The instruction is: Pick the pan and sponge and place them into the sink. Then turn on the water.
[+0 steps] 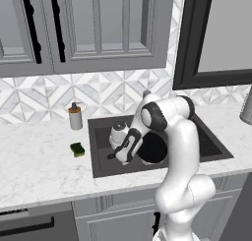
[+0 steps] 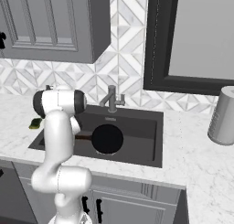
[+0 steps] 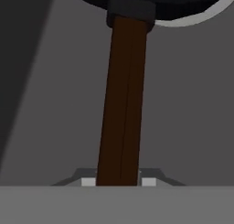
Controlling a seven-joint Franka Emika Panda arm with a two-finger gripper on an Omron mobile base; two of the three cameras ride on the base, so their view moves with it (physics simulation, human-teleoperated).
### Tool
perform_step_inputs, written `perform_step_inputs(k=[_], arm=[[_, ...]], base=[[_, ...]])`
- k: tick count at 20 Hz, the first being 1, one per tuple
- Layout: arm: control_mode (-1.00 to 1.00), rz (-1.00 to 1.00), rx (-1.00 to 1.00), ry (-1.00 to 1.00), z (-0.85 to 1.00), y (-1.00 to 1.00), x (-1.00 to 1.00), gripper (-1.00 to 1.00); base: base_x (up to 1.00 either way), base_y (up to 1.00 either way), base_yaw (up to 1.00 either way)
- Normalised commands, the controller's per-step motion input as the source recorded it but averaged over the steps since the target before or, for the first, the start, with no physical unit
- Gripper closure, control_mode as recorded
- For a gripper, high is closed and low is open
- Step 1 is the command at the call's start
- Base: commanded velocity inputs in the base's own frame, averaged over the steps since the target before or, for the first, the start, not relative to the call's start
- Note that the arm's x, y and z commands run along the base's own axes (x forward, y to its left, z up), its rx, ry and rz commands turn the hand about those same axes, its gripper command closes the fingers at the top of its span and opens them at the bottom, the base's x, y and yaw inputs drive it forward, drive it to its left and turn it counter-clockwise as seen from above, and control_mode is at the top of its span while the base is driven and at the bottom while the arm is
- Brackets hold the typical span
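soap dispenser: upright on counter, near the backsplash, just left of the sink's back-left corner.
sponge: flat on counter, just off the sink's left rim, in front of the dispenser; apart from the arm.
sink: dark basin set in the counter.
gripper: low inside the sink's left half; pan handle runs between the two fingertips, which sit close on either side; pinching or just slackened, cannot tell.
pan: black, on the sink floor about mid-basin; brown handle points toward the sink's left wall.
faucet: at the sink's back rim, centre.
grey canister: upright on counter, well right of the sink's right rim.
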Motion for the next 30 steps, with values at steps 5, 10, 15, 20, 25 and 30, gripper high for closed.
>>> perform_step_inputs(k=[5, 10, 15, 20, 25, 30], arm=[[-1.00, 0.00, 0.00, -0.03, 0.00, 0.00, 0.00, -1.00], [-1.00, 0.00, 0.00, -0.05, 0.62, 0.00, -0.02, -1.00], [-1.00, 0.01, 0.00, -0.13, 1.00, 0.00, -0.42, -1.00], [-1.00, 0.16, 0.00, -0.05, 0.98, 0.00, -0.30, -1.00], [-1.00, 0.35, 0.06, 0.00, 1.00, 0.00, 0.06, -1.00], [-1.00, 0.37, 0.05, 0.00, 1.00, 0.00, 0.09, -1.00]], base=[[0.00, 0.00, 0.00], [0.00, 0.00, 0.00], [0.00, 0.00, 0.00], [0.00, 0.00, 0.00], [0.00, 0.00, 0.00], [0.00, 0.00, 0.00]])
